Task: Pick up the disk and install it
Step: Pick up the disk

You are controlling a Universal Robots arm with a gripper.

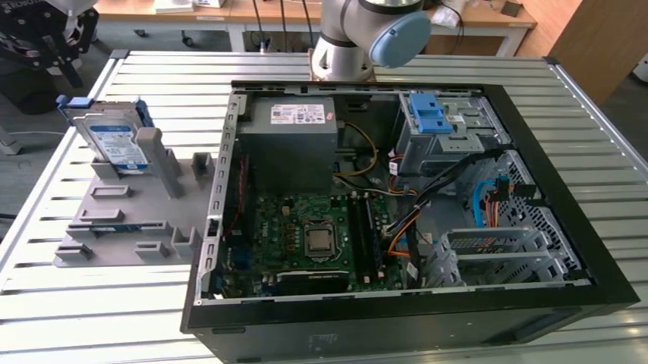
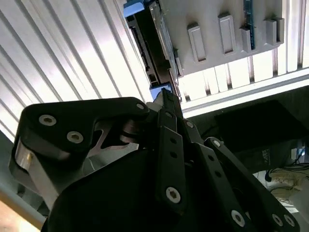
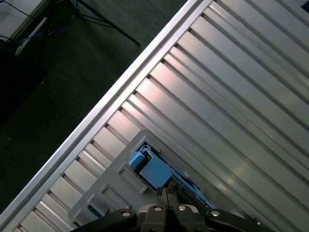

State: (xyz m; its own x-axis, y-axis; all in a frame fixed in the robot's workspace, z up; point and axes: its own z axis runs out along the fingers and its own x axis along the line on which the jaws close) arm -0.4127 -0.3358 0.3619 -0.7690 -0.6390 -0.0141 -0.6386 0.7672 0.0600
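The disk [image 1: 111,139] stands on edge in a grey slotted holder [image 1: 121,220] at the exterior view's left, a silver drive with a white-and-blue label in a blue carrier. My gripper [image 1: 63,62] hangs above and behind it, apart from it. In the first wrist view the disk's blue carrier end [image 3: 153,170] lies just beyond my gripper [image 3: 164,192]. In the second wrist view the disk [image 2: 163,38] shows edge-on past my gripper [image 2: 166,95], beside the holder [image 2: 227,38]. The fingers are together and hold nothing.
An open black computer case [image 1: 567,227] lies on the slatted metal table [image 1: 152,68], with a motherboard [image 1: 314,239], a grey power supply [image 1: 288,121] and a drive bay with a blue latch [image 1: 430,114]. The arm's base [image 1: 354,38] stands behind the case.
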